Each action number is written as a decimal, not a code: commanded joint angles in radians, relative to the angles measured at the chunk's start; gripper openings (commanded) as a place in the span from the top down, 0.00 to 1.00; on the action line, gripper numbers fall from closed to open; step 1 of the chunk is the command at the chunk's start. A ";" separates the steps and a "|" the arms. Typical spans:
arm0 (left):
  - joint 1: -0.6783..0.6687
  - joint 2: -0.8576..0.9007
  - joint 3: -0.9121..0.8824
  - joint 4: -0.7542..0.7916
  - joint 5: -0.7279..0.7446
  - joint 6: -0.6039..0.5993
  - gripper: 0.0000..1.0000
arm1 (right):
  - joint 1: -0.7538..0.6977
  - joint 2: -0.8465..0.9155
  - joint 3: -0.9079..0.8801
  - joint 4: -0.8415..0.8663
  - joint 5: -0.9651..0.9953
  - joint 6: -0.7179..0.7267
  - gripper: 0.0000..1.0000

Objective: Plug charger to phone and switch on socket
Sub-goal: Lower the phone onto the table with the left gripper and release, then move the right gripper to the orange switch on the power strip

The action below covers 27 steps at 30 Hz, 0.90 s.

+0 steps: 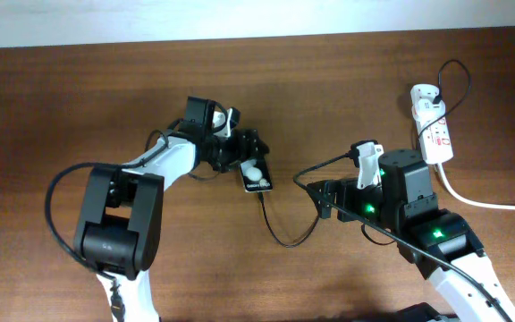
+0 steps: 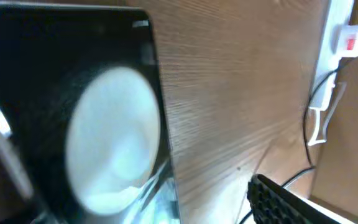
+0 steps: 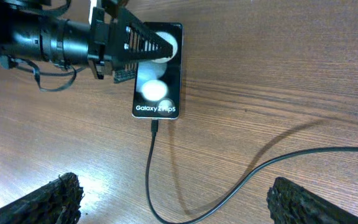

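Note:
The black phone (image 3: 158,74) lies flat on the table and also shows in the overhead view (image 1: 257,175) and fills the left wrist view (image 2: 73,93). The black charger cable (image 3: 151,180) loops across the wood, and its plug tip (image 3: 155,127) sits in the phone's bottom edge. My left gripper (image 1: 244,154) is open, with its fingers (image 3: 138,50) over the phone's top end. My right gripper (image 3: 179,205) is open and empty above the cable loop. The white socket strip (image 1: 434,130) lies at the far right, with the white adapter (image 1: 423,93) in it.
The strip's thick white cord (image 1: 481,202) runs off the right edge. Its red switch (image 2: 351,42) shows in the left wrist view. The cable loop (image 1: 286,240) lies between the two arms. The wooden table's far edge (image 1: 329,38) meets a white wall.

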 commanded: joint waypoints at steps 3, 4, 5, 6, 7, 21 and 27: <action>0.010 0.067 -0.048 -0.132 -0.331 0.001 0.01 | -0.002 0.001 0.002 -0.014 -0.008 -0.015 0.01; 0.011 0.067 -0.048 -0.143 -0.337 0.001 0.01 | -0.002 0.001 0.002 -0.018 -0.008 -0.016 0.01; 0.018 0.067 -0.048 -0.169 -0.361 -0.016 0.01 | -0.002 0.001 0.002 -0.023 -0.008 -0.021 0.01; 0.029 0.067 -0.048 -0.197 -0.386 -0.018 0.01 | -0.002 0.000 0.002 -0.034 -0.004 -0.034 0.01; 0.038 0.067 -0.048 -0.225 -0.411 -0.018 0.01 | -0.002 0.000 0.002 -0.041 -0.003 -0.039 0.01; 0.082 -0.124 0.028 -0.407 -0.336 0.037 0.01 | -0.062 0.233 0.013 0.031 0.185 -0.041 0.01; 0.080 -0.589 0.066 -0.381 -0.340 0.103 0.01 | -0.386 0.208 0.296 -0.049 0.185 -0.105 0.01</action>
